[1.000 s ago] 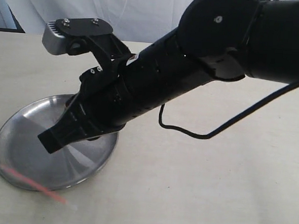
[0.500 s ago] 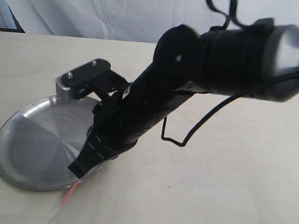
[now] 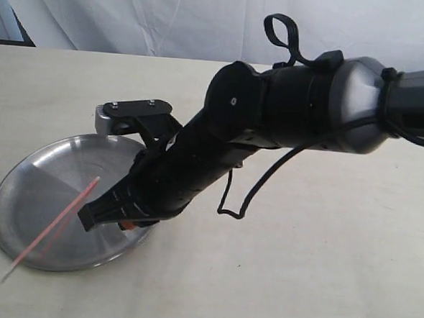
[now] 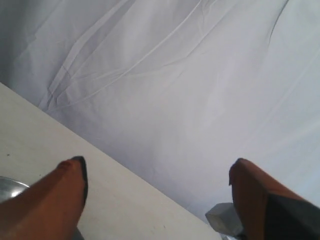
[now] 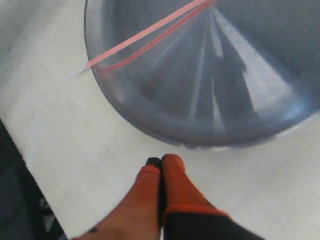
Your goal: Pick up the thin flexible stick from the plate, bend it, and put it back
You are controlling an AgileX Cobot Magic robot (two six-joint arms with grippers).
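Note:
The shiny steel plate (image 3: 30,191) lies on the table at the left of the exterior view. The thin red-orange stick (image 3: 57,223) slants across it, blurred, with its pale end past the front-left rim; its reflection shows in the metal. The right wrist view shows the stick (image 5: 150,31) over the plate (image 5: 150,115), well away from the fingers. My right gripper (image 3: 86,218) hangs low over the plate's right side, shut with nothing between its orange fingertips (image 5: 172,172). My left gripper (image 4: 159,162) stands open and empty, facing the white curtain.
A black cable (image 3: 246,197) loops down from the right arm above the table. A white curtain (image 3: 170,19) closes the back. The right arm's grey wrist camera (image 3: 117,117) sits over the plate's far rim. Bare tan table (image 3: 320,266) spreads to the right.
The right arm swept down across the plate's front-right rim, then drew back. The stick swung from lying along the front rim to slanting from mid-plate out past the front-left rim.

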